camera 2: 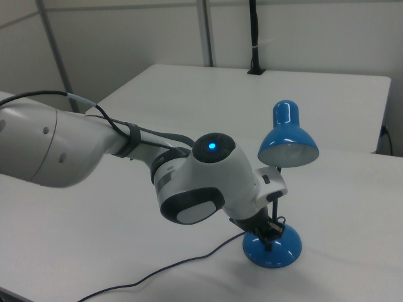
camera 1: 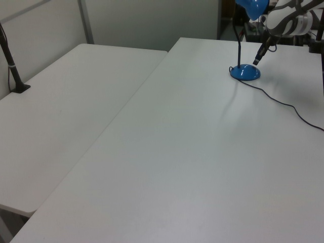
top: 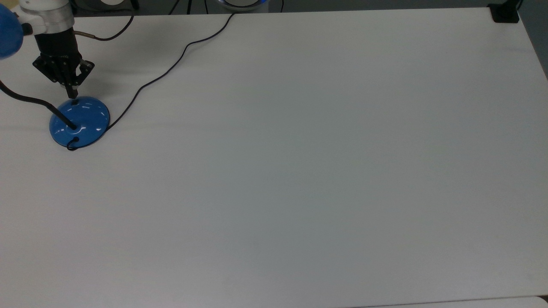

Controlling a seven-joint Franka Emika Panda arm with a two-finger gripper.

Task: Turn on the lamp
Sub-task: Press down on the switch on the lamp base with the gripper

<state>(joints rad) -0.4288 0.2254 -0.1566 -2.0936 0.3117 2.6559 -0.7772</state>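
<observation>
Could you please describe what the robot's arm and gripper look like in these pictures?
The arm has a smooth, rounded white shell with dark grey joint panels and a small glowing blue light on the wrist. Thin dark cables run along it, strapped on with a dark band. The gripper is black and angular, tapering to slim black fingers.

Shade (top: 7,32): cut off by the top view's left edge.
Neck (top: 34,102): ran out of the top view's left edge before reaching the shade.
Switch: just past the pincer (top: 72,94) tip in the top view.
Cord (camera 1: 283,104): left the left view's right edge.
Pincer in the right view: visible below the arm's wrist (camera 2: 214,185).
</observation>
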